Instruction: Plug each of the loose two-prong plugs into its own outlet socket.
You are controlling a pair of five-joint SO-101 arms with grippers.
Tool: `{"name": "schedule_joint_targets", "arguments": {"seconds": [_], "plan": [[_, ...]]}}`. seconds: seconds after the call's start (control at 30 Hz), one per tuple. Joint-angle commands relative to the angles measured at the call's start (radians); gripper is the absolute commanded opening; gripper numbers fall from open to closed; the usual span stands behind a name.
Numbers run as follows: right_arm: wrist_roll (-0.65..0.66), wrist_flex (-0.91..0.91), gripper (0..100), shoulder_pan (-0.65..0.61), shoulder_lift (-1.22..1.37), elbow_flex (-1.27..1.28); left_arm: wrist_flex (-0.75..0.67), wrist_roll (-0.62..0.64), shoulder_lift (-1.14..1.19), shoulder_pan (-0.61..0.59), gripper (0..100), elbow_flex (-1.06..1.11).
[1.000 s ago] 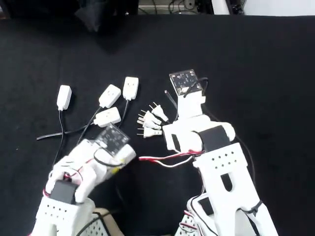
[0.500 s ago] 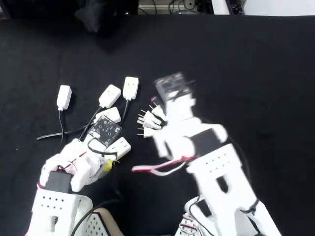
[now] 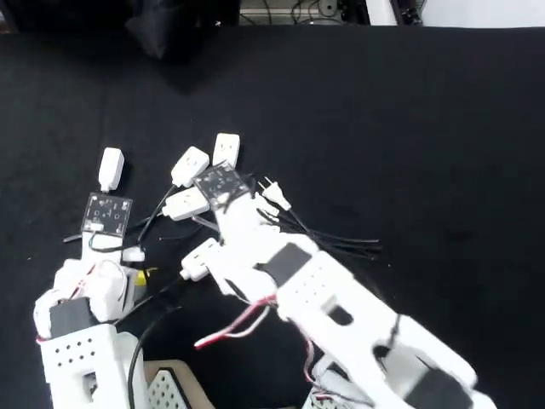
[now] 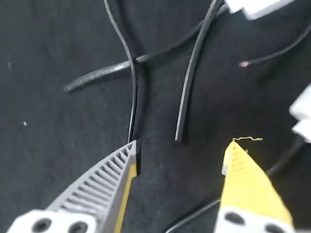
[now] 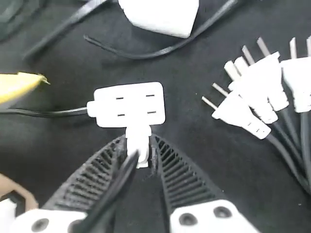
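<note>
My right gripper (image 5: 137, 145) is shut on a white plug (image 5: 137, 141), whose front end touches the side of a white outlet socket (image 5: 129, 104). The plug's prongs are hidden, and the slots on the socket's top face stand empty. A second socket (image 5: 160, 14) lies just beyond. Four loose plugs (image 5: 243, 111) lie in a bunch beside the gripper, prongs up; one plug (image 3: 272, 192) pokes out from under the right arm. Several sockets (image 3: 189, 165) sit in a cluster. My left gripper (image 4: 183, 145) hangs open above black cables (image 4: 187, 87), holding nothing.
Black cloth (image 3: 409, 128) covers the table, with free room at the far side and to the right. Plug cables (image 3: 341, 239) trail out from under the right arm. A lone socket (image 3: 111, 168) lies at the left, near the left arm (image 3: 85, 290).
The right arm has swung left from beside the plugs to over the socket cluster. The left arm has pulled back to the left, away from the sockets.
</note>
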Motion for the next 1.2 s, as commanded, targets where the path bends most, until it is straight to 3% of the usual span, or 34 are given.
{"name": "schedule_joint_targets", "arguments": {"seconds": [0.0, 0.17, 0.53, 0.67, 0.87, 1.17], "plan": [[-0.012, -0.011, 1.3, -0.009, 0.13, -0.127, -0.048, -0.037, 0.0, -0.058, 28, 0.027], [-0.011, 0.017, 1.3, -0.008, 0.259, -0.243, -0.055, -0.04, 0.0, -0.056, 28, 0.048], [-0.008, 0.098, 1.3, 0.034, 0.263, -0.323, -0.055, -0.061, 0.0, -0.056, 28, 0.059], [-0.008, 0.037, 1.3, 0.034, 0.274, -0.302, -0.055, -0.061, 0.0, -0.056, 28, 0.059], [0.035, -0.195, 1.2, 0.046, 0.282, -0.174, -0.055, -0.061, 0.0, -0.056, 28, 0.061], [0.023, -0.152, 1.2, 0.095, 0.289, -0.173, -0.055, -0.061, 0.0, -0.054, 28, 0.061]]}}
